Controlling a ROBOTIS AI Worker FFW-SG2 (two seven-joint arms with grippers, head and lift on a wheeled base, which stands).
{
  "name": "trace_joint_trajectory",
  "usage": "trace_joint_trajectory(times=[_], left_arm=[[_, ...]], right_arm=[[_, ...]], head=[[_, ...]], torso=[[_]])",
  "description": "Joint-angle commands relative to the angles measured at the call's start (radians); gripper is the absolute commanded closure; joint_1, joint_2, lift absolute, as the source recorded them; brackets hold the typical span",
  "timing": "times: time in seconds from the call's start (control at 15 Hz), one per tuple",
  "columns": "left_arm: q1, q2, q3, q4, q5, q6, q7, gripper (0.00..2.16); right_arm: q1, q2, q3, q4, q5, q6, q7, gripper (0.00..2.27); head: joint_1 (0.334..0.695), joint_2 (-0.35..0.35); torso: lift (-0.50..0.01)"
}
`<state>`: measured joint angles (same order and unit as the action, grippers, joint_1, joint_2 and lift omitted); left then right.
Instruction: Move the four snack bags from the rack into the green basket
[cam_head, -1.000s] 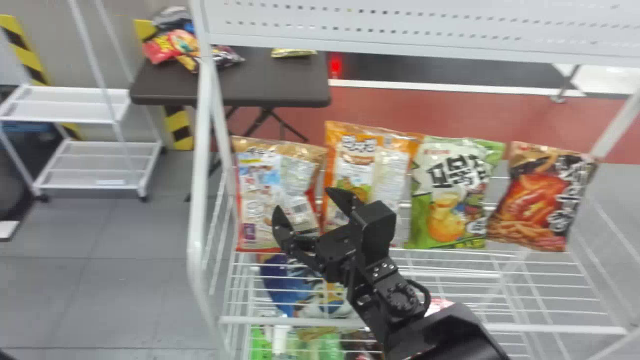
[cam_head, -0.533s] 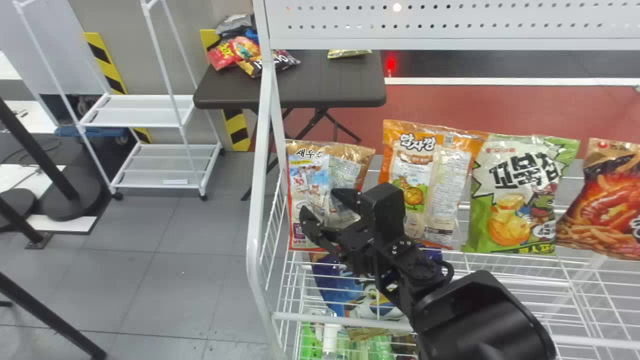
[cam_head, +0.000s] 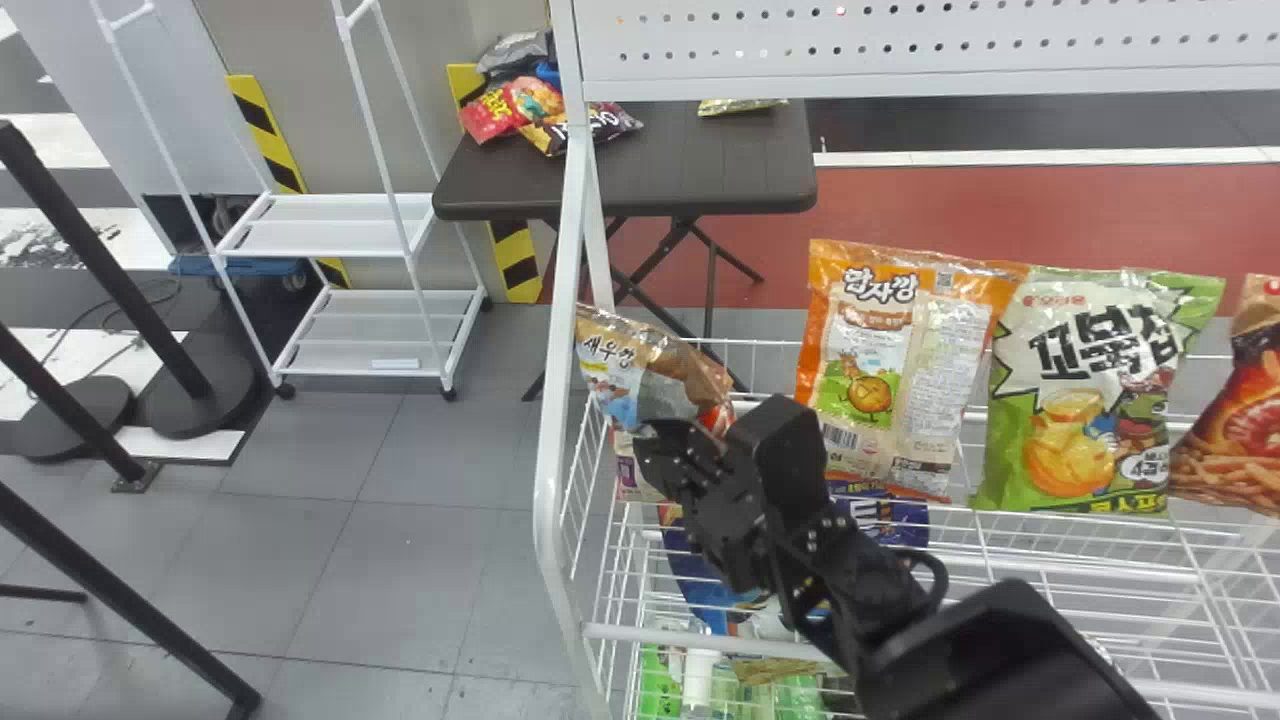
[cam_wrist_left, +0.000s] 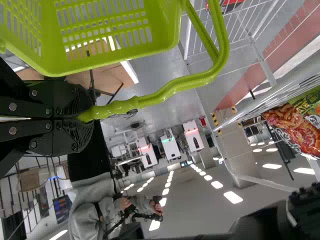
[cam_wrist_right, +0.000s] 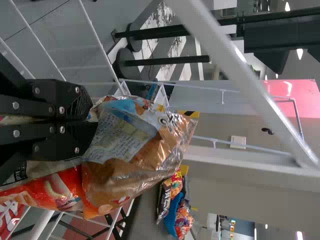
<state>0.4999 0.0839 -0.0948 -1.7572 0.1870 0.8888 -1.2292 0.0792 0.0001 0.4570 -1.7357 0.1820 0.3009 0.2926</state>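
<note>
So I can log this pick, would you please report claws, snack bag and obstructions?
Right claw shut on brown snack bag; left claw shut on green basket handle; rack post beside bag, possibly obstructing.

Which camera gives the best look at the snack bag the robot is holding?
The right wrist view: there the snack bag is large and close, crumpled, with the right hand closed on it. The head view shows it smaller, at the rack's left end, partly covered by that hand.
</note>
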Motion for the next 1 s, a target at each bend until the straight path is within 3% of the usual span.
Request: trace_joint_trajectory(times=[0.0,0.2,0.4,0.47,0.73,0.93], left_arm=[[0.002,-0.001,0.000,0.001,0.000,-0.003,-0.004,2.02],[0.002,-0.006,-0.013,0.001,-0.008,-0.003,-0.006,2.02],[0.003,-0.007,-0.029,-0.004,-0.014,-0.003,0.000,2.02],[0.006,-0.007,-0.031,-0.007,-0.014,-0.003,0.000,2.02],[0.023,-0.015,-0.011,0.001,-0.006,-0.033,0.010,2.02],[0.022,-0.015,-0.003,0.002,-0.001,-0.043,0.010,2.02]], right_arm=[[0.137,0.001,-0.028,-0.177,0.094,0.011,-0.010,2.24],[0.367,-0.022,-0.055,-0.449,0.235,0.017,-0.075,2.24],[0.606,-0.055,-0.136,-0.694,0.251,0.149,-0.073,2.24],[0.708,-0.072,-0.181,-0.746,0.246,0.140,-0.075,2.24],[0.881,-0.161,-0.265,-0.782,0.226,0.266,-0.102,2.24],[0.912,-0.230,-0.244,-0.768,0.231,0.573,-0.099,2.24]], head=[[0.695,0.136],[0.695,0.073],[0.695,-0.026],[0.695,-0.119],[0.695,-0.350],[0.695,-0.350]], torso=[[0.000],[0.000],[0.000],[0.000],[0.000],[0.000]])
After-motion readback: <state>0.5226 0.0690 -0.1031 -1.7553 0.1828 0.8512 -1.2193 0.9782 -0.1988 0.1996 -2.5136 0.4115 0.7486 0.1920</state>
